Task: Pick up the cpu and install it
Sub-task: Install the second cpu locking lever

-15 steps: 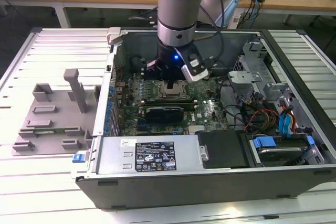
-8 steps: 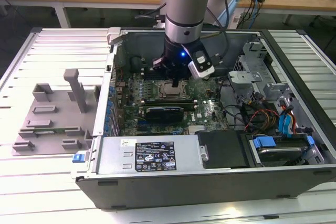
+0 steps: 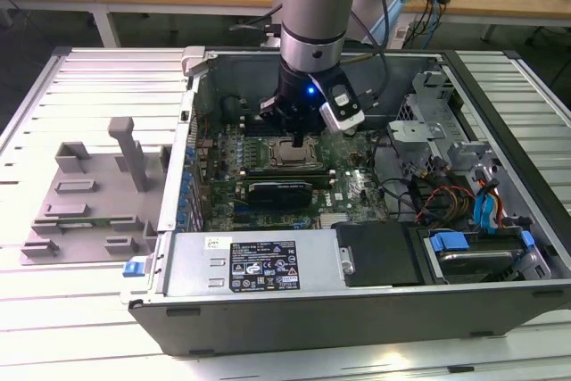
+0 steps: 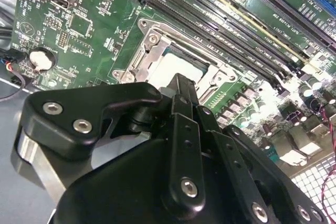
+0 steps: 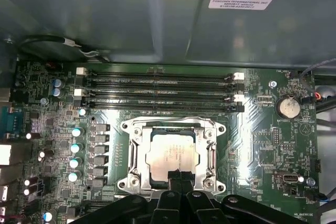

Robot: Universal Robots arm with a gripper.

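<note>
Sitting in its socket (image 5: 173,154), the cpu (image 5: 169,157) lies beneath the end effector (image 5: 180,178).

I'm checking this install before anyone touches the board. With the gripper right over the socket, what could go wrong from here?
1. The cpu lies inside the socket frame, with the gripper at its edge; if it sits crooked, downward pressure might damage the socket.
2. The memory slots run close beside the frame, so a sideways drift could strike them.

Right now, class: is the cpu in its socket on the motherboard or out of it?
In. The cpu lies flat inside the metal socket frame in the first wrist view, with the gripper at its edge.
</note>
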